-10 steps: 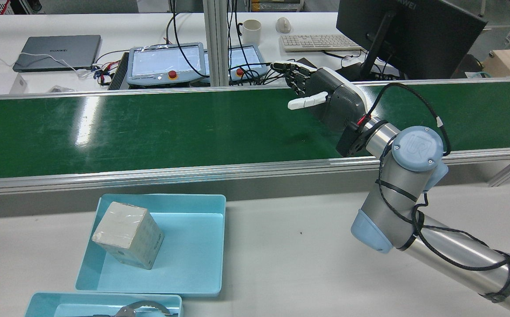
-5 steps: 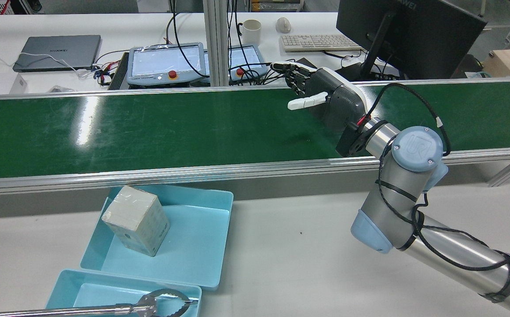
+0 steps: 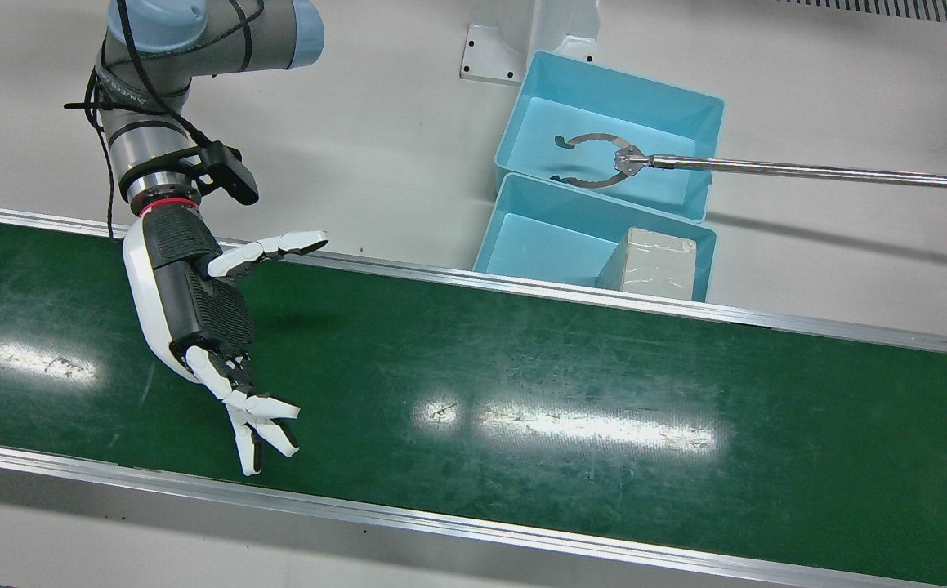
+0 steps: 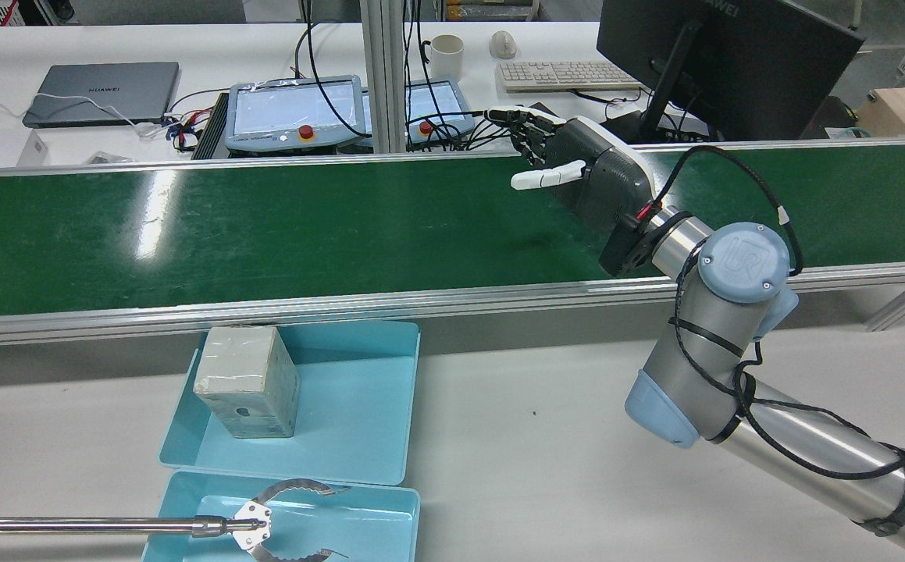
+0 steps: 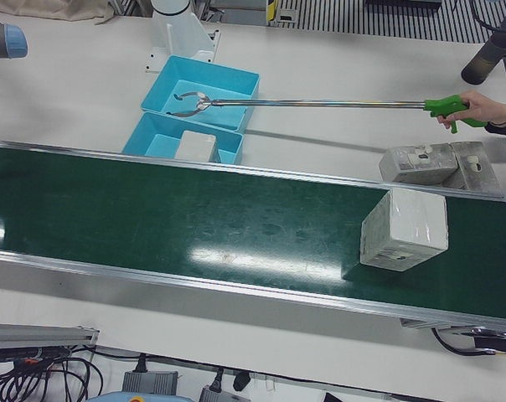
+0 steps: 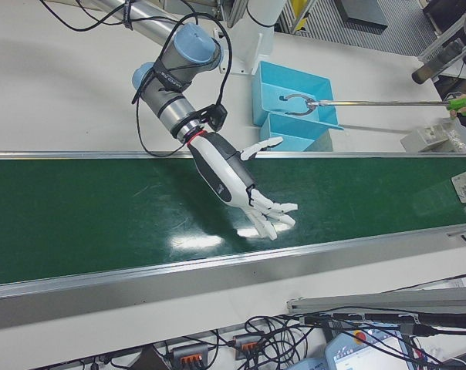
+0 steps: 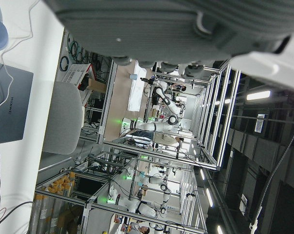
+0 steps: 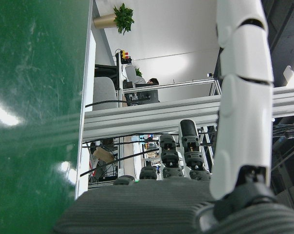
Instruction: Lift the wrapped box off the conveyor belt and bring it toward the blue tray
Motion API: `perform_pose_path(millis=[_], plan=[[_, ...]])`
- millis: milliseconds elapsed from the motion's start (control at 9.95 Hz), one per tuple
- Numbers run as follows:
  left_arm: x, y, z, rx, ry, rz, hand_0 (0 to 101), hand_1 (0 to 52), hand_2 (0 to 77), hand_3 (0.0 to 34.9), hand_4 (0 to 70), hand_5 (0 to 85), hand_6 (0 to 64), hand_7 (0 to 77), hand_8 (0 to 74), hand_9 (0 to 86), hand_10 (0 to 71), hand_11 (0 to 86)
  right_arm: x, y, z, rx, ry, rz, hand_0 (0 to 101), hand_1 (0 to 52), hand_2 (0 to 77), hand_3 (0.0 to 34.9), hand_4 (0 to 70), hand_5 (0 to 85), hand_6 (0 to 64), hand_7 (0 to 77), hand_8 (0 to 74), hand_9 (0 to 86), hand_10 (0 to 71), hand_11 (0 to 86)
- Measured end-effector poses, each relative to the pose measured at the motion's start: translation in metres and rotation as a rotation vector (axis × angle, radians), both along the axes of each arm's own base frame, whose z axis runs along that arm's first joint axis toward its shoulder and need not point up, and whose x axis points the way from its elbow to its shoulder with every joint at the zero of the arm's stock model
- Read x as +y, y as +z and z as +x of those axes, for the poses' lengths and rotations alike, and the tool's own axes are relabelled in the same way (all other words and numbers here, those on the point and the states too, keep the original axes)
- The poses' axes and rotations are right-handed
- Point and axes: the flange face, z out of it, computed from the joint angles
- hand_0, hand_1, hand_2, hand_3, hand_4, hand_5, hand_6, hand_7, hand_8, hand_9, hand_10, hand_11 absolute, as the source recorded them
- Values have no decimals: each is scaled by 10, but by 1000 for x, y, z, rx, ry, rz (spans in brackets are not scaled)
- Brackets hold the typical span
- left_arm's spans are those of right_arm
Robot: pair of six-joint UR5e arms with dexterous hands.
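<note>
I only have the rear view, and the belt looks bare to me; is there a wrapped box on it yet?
Observer: Yes. The left-front view shows a wrapped box standing on the conveyor belt, near that view's right end.
Operator: Who is holding the grabber at the trays?
Observer: A person's hand grips its green handle beside the belt, on the trays' side.
Operator: Is the right hand empty?
Observer: Yes. The front view shows its fingers spread over the belt, with nothing between them.
</note>
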Motion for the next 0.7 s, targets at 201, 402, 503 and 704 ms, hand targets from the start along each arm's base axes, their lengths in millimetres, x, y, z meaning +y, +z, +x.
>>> perform_pose_path(millis=[201, 402, 503, 704], plan=[[0, 0, 0, 0, 0, 0, 0, 0, 11, 0, 0, 11, 5, 5, 5, 0, 5, 5, 0, -1, 4, 2, 13, 0, 476, 153, 120, 0, 136, 224, 60, 60, 5, 27, 0, 5], [0, 0, 0, 0, 0, 0, 0, 0, 11, 0, 0, 11, 5, 5, 5, 0, 5, 5, 0, 1, 5, 2, 24, -6, 476, 153, 120, 0, 120, 224, 33, 55, 5, 27, 0, 5], [0, 0, 0, 0, 0, 0, 0, 0, 5, 0, 0, 11, 5, 5, 5, 5, 0, 5, -1, 3, 6, 4, 26, -10, 476, 147, 114, 0, 120, 224, 49, 55, 5, 27, 0, 5], [0, 0, 0, 0, 0, 0, 0, 0, 11, 0, 0, 11, 5, 5, 5, 5, 5, 5, -1, 6, 6, 6, 27, -15, 476, 142, 109, 0, 120, 224, 49, 55, 5, 27, 0, 5]])
